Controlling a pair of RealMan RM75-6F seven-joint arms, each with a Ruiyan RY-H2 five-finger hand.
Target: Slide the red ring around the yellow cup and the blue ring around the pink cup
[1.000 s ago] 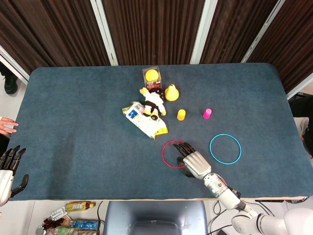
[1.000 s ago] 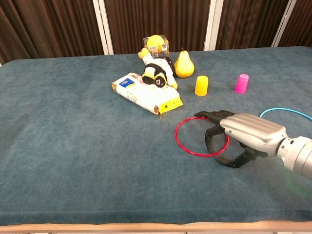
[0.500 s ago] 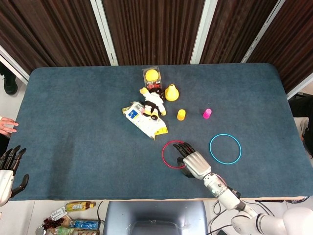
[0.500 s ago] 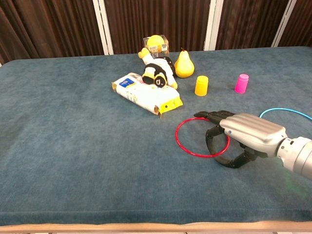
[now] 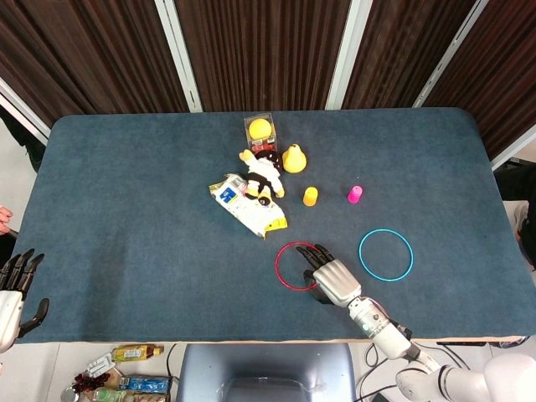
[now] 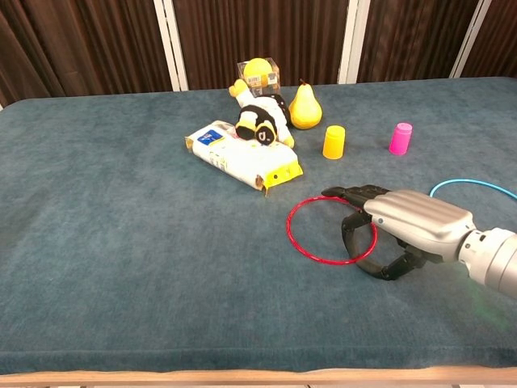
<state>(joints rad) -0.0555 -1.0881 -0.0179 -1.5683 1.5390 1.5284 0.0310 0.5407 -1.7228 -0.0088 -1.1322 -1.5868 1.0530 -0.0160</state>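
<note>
Since the earlier frames the red ring (image 5: 299,266) has slid a touch to the left on the table (image 5: 126,209), and the right hand (image 5: 328,275) has barely shifted with it. That hand lies palm-down with its dark fingertips (image 6: 343,193) reaching inside the ring's right part, the fingers draped over the rim; whether they actually pinch the ring or only press and drag it I cannot tell from either view. The yellow cup (image 5: 311,196) stands upside down well beyond the ring, toward the far side of the table, with the pink cup (image 5: 355,194) near it on the right. The blue ring (image 5: 386,255) lies flat and untouched to the right of the hand. The left hand (image 5: 17,285) hangs off the near left edge of the table, fingers apart and holding nothing. By my reading the first step is in hand: moving the red ring to the yellow cup. The next move likely calls for pushing the ring away from the robot and slightly right, then lifting or tipping its far edge over the cup so it settles around it. A white packet (image 6: 242,163) with a yellow end sits just left of that path and should be avoided.
</note>
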